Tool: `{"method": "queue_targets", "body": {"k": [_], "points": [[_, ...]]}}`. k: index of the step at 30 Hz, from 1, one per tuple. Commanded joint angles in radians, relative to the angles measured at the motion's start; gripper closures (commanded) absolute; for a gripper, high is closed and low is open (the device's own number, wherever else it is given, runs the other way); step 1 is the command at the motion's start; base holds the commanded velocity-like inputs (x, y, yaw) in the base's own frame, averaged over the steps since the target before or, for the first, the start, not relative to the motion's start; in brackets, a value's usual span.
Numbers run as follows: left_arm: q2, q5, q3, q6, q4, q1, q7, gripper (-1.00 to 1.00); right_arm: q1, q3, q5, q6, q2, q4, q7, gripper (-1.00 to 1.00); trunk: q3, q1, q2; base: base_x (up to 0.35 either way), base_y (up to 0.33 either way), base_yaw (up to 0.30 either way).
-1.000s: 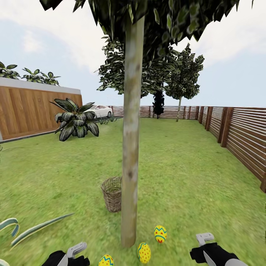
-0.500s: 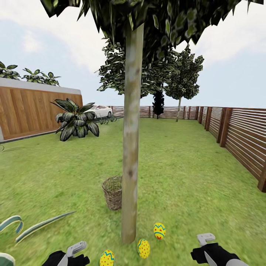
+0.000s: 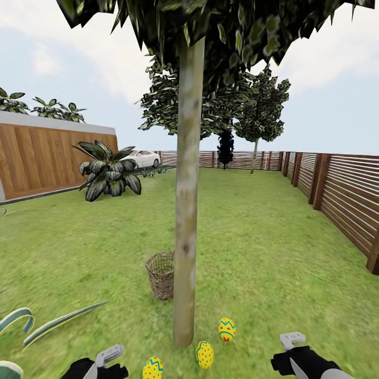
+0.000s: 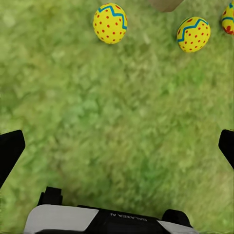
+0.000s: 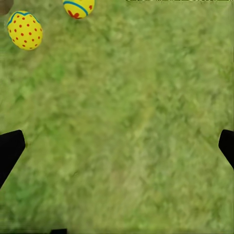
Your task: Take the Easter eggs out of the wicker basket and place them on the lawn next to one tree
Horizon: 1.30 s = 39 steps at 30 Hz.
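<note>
Three yellow Easter eggs lie on the lawn at the foot of the pale tree: one to its right, one in front, one front-left. The wicker basket stands just behind the trunk on its left side, and its inside cannot be seen. My left gripper hangs low near the front-left egg, open and empty; its wrist view looks down on the eggs. My right gripper is open and empty over bare grass, with two eggs beyond it.
A striped agave leaf reaches in at the lower left. A slatted wooden fence runs along the right and back. A leafy bush and a wooden wall stand to the left, with more trees far back.
The whole picture has shifted very slightly, so the camera moved a little. The eggs, basket and both open grippers keep their places.
</note>
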Motion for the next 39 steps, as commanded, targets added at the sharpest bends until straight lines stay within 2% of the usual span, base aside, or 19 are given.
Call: {"method": "queue_targets", "body": {"k": [1, 11, 19, 27, 29, 33, 36, 39], "points": [[-0.001, 0.002, 0.006, 0.006, 0.003, 0.000, -0.002, -1.00, 0.000, -0.008, 0.011, 0.006, 0.003, -0.002, 0.004, -1.00, 0.003, -0.004, 0.007, 0.000, 0.000, 0.000], [-0.002, 0.001, 0.005, 0.005, 0.010, 0.000, -0.002, -1.00, 0.000, -0.010, 0.009, 0.007, -0.019, -0.001, 0.004, -1.00, 0.034, -0.042, 0.077, 0.000, 0.000, 0.000], [-0.007, 0.002, 0.006, 0.005, 0.027, 0.000, -0.001, -1.00, 0.000, -0.010, 0.009, 0.007, -0.022, -0.001, 0.004, -1.00, 0.059, -0.073, 0.133, 0.000, 0.000, 0.000], [0.005, 0.003, 0.007, -0.007, 0.085, 0.000, 0.000, -1.00, 0.000, -0.010, 0.009, 0.007, -0.021, -0.001, 0.004, -1.00, 0.085, -0.103, 0.189, 0.000, 0.000, 0.000], [0.006, 0.003, 0.007, -0.021, 0.108, 0.000, -0.001, -1.00, 0.000, -0.010, 0.009, 0.007, -0.022, -0.001, 0.004, -1.00, 0.091, -0.111, 0.203, 0.000, 0.000, 0.000], [0.005, 0.004, 0.007, -0.108, 0.161, 0.000, 0.000, -1.00, 0.000, -0.011, 0.009, 0.006, -0.022, -0.001, 0.004, -1.00, 0.103, -0.126, 0.231, 0.000, 0.000, 0.000], [0.005, 0.005, 0.007, -0.133, 0.172, 0.000, 0.001, -1.00, 0.000, -0.010, 0.009, 0.006, -0.021, -0.001, 0.004, -1.00, 0.113, -0.138, 0.252, 0.000, 0.000, 0.000], [0.004, 0.004, 0.007, -0.129, 0.173, 0.000, 0.001, -1.00, 0.000, -0.010, 0.009, 0.007, -0.021, -0.001, 0.004, -1.00, 0.122, -0.149, 0.273, 0.000, 0.000, 0.000]]}}
